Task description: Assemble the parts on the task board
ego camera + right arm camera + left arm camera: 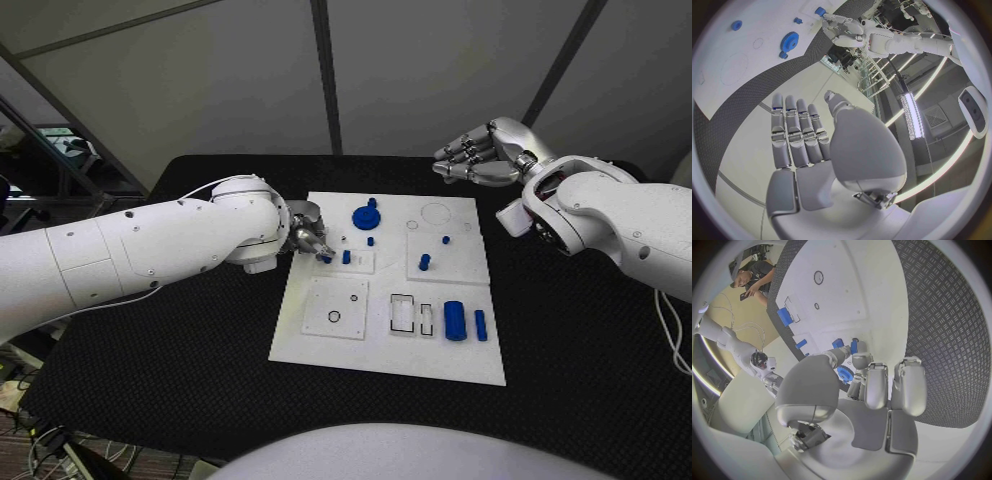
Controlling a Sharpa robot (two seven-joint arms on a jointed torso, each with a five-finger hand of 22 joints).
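Observation:
The white task board [378, 345] lies in the middle of the black table. My left hand [307, 238] is over the board's left edge and pinches a small blue peg [327, 258] between thumb and fingertip; in the left wrist view the peg [854, 346] sticks out past the fingertips [859, 359]. A blue gear [366, 215] stands just right of that hand, clear of the fingers. More small blue pegs [424, 262] stand in the board. My right hand [483, 155] hovers off the board's far right corner, holding nothing, its fingers [795, 132] straight.
A blue cylinder [454, 320] and a thin blue bar [480, 324] lie at the board's near right beside two rectangular slots [402, 314]. A round hole [335, 316] sits at the near left. Bare black table [577, 340] surrounds the board.

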